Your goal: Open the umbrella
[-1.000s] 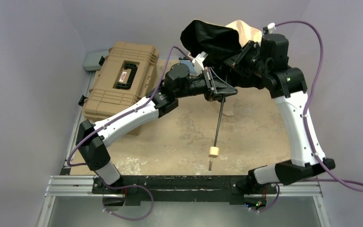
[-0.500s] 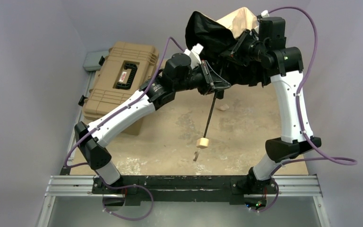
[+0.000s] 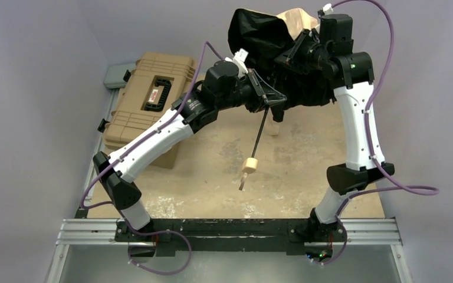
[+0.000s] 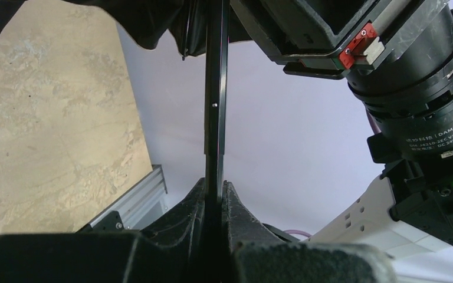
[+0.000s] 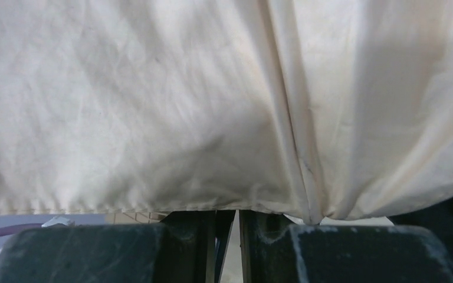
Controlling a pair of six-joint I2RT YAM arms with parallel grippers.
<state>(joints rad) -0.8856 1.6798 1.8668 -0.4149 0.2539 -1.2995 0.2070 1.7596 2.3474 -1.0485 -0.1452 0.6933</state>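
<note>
Holding the umbrella (image 3: 262, 41) high in the upper middle of the frame, both arms share the load. See the left jaws clenched on the thin black shaft (image 3: 261, 131), bracing it so the canopy can be pushed away. Now the right jaws, drawn nearly together, look pinched on the shaft under the canopy. The canopy is only part spread, its black underside bunched. The round handle (image 3: 249, 165) dangles above the table (image 3: 212, 177), touching nothing. Room? Plenty below and at lower right. The tan case (image 3: 153, 97) at left sits well apart, but the back wall looks near the cloth's top edge.
</note>
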